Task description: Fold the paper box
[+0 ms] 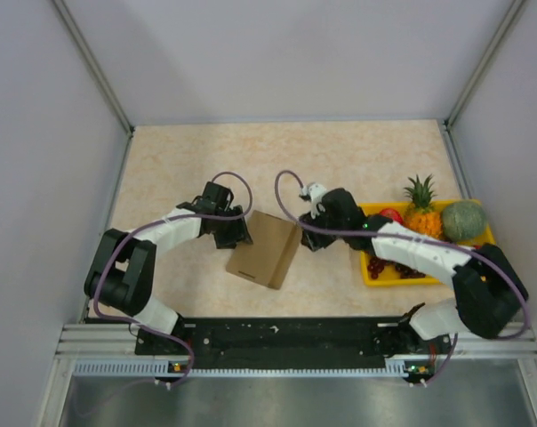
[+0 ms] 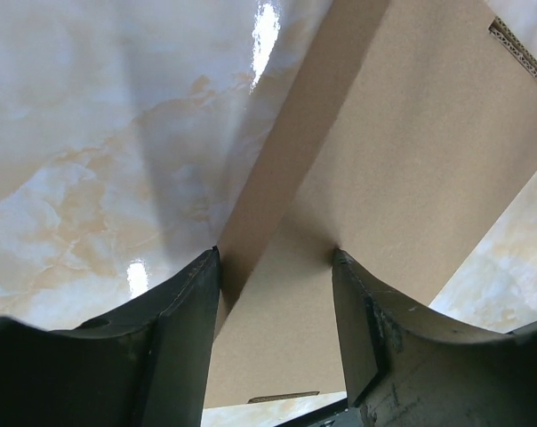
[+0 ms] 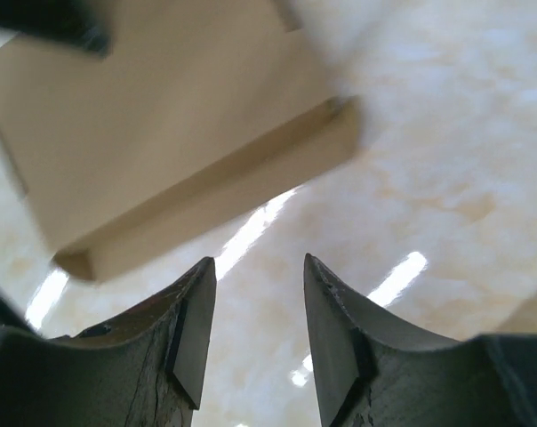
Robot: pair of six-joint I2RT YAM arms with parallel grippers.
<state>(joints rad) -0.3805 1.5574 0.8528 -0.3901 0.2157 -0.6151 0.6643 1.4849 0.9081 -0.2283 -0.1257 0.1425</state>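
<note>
The paper box (image 1: 264,251), plain brown cardboard folded into a flat rectangular shape, lies in the middle of the table between the arms. My left gripper (image 1: 237,236) is at its upper left edge. In the left wrist view the box (image 2: 411,160) fills the space under my left gripper (image 2: 276,255), whose jaws stand apart astride a fold edge, with the fingertips against the cardboard and the edge pinched between them. My right gripper (image 1: 306,238) sits just off the box's right edge. From the right wrist, the box (image 3: 162,116) lies beyond my right gripper (image 3: 260,260), which is open over bare table.
A yellow tray (image 1: 372,271) at the right holds a pineapple (image 1: 420,209), a green melon (image 1: 464,221), a red fruit (image 1: 391,214) and dark grapes (image 1: 402,267), close behind my right arm. Grey walls enclose the marble-patterned table (image 1: 188,169) on three sides.
</note>
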